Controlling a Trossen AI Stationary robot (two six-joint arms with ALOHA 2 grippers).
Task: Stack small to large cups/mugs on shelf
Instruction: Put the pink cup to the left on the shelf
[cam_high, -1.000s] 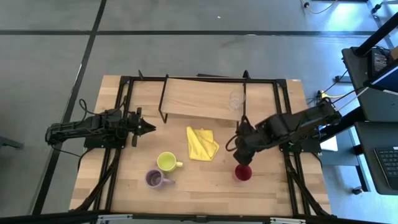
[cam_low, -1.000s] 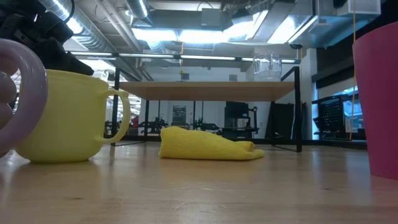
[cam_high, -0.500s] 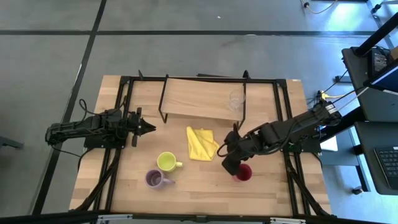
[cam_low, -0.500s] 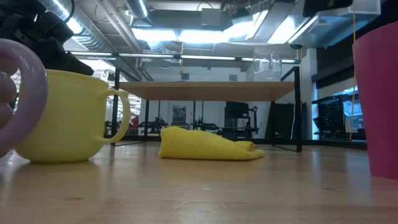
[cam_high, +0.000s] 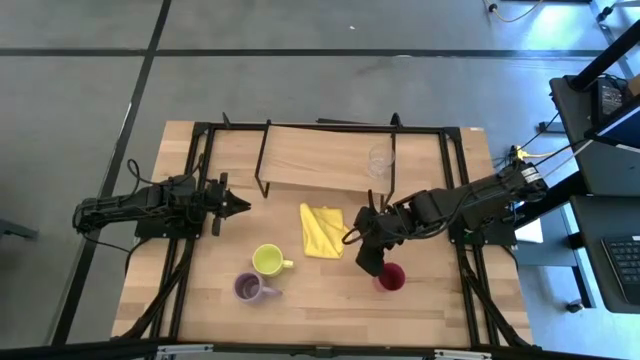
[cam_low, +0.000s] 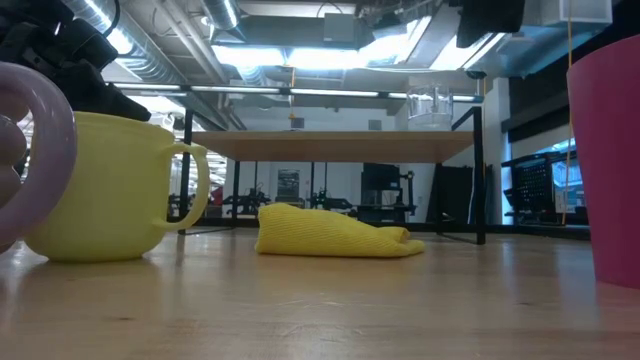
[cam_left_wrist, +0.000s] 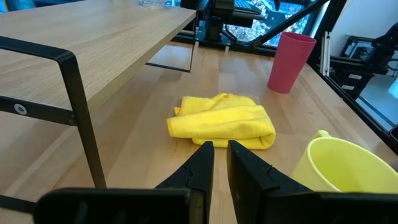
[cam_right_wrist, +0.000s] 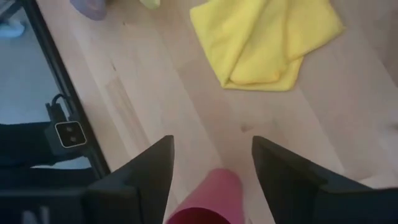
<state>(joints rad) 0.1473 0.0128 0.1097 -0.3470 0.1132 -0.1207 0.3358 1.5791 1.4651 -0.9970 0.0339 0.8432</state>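
In the high view, your right gripper (cam_high: 366, 252) hangs right of centre, just to the left of the magenta-red tumbler (cam_high: 390, 278), with the yellow cloth (cam_high: 323, 230) just beside it on the other side; the clear glass (cam_high: 378, 160) already stands on the shelf (cam_high: 320, 157) at upper centre, while the yellow-green mug (cam_high: 267, 260) and purple mug (cam_high: 247, 288) sit at lower left of centre, so you are on the approach to the tumbler, judging by the layout. The left gripper (cam_high: 238, 206) waits at mid left, fingers nearly together and holding nothing. In the low view the tumbler (cam_low: 604, 160) fills the right edge, untouched. In the left wrist view the tumbler (cam_left_wrist: 290, 62) stands upright at upper right. In the right wrist view your fingers (cam_right_wrist: 146, 168) stand wide apart with the tumbler (cam_right_wrist: 206, 199) rim between them at bottom centre, nothing clamped yet. Next you will likely need to descend around it and close.
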